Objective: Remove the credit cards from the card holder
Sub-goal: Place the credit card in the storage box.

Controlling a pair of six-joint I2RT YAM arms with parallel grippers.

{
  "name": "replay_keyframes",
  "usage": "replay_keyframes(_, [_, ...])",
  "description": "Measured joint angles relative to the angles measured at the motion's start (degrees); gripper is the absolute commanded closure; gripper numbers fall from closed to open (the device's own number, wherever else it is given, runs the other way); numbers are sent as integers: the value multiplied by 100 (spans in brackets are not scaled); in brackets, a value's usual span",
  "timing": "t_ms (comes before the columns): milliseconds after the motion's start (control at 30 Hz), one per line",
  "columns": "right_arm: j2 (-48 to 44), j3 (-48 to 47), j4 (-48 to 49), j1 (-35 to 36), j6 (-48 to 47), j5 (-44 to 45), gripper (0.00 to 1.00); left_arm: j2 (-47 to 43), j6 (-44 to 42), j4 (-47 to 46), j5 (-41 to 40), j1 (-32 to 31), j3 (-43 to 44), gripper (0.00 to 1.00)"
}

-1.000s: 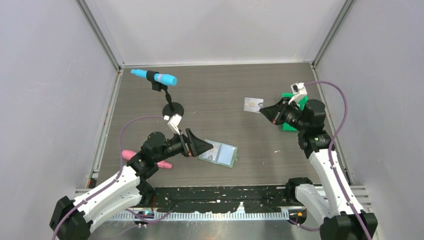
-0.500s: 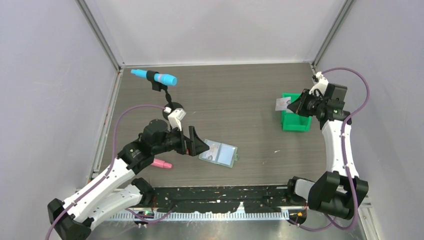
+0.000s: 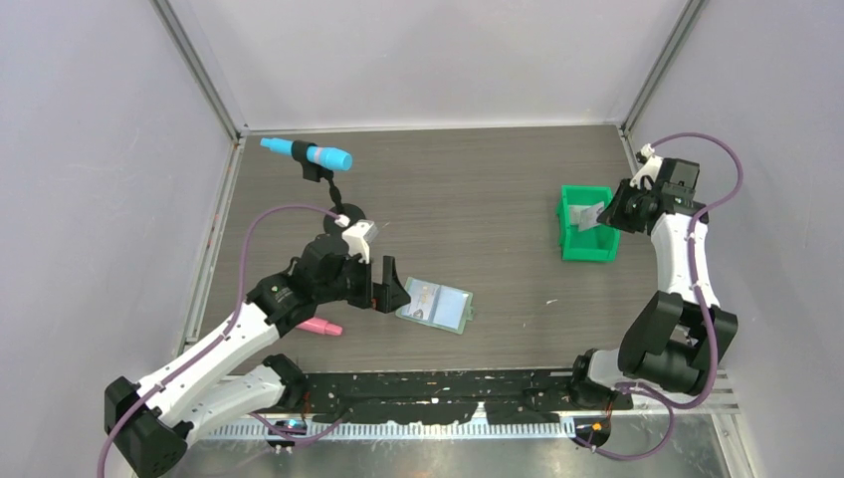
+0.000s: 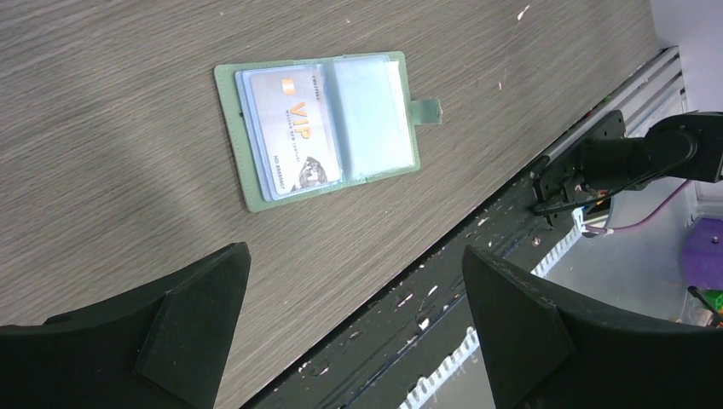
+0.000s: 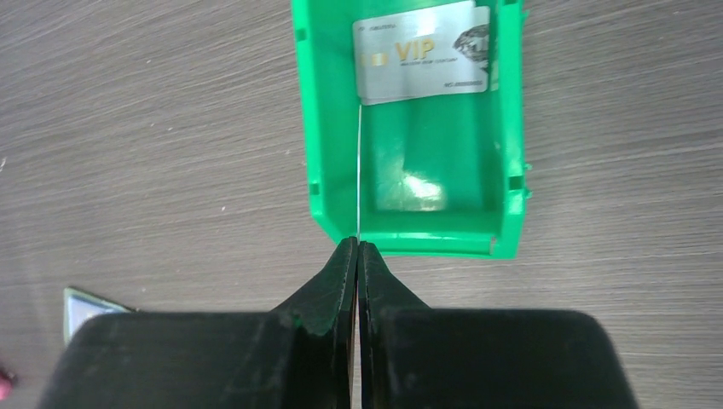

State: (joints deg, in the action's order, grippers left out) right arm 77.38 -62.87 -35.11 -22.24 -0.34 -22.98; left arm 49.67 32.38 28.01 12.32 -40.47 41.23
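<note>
The right gripper (image 5: 358, 247) is hanging over the green bin (image 5: 301, 128). Its two fingers are pinched tight on a thin card (image 5: 359, 170). The card is standing up over the bin and showing only its edge. A flat card (image 5: 424, 51) is lying in the far end of the bin already.

The job now is to drop the thin card in too. I think the gripper should be right over the middle of the bin, going down a little and opening slowly. That way the card is falling inside and not catching on the wall.

The holder (image 4: 320, 128) is lying open on the table (image 4: 102, 102), well away from the bin. A VIP card (image 4: 294, 136) is sitting in one pocket. The other pocket is looking empty, but it is hard to tell through the plastic. The left gripper (image 4: 354, 264) is hovering near the holder with its fingers spread wide, holding nothing.
</note>
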Motion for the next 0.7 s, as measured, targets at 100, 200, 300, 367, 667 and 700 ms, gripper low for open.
replay_keyframes(100, [227, -199, -57, -2, -87, 240, 95, 48, -17, -7, -61, 0, 2, 0])
replay_keyframes(200, [483, -413, -66, -2, -153, 306, 95, 85, -31, -15, -127, 0, 4, 0])
replay_keyframes(300, [765, -566, -68, -2, -221, 293, 95, 111, -24, -24, -282, 0, 24, 0])
replay_keyframes(367, [914, -629, -85, -2, -254, 254, 95, 109, -7, -31, -404, 0, 55, 0])
replay_keyframes(667, [1464, -911, -11, -2, -269, -85, 95, 120, 15, -140, -614, 48, 96, 0])
replay_keyframes(700, [1541, -931, 17, 0, -275, -136, 95, 133, 17, -160, -614, 48, 96, 0])
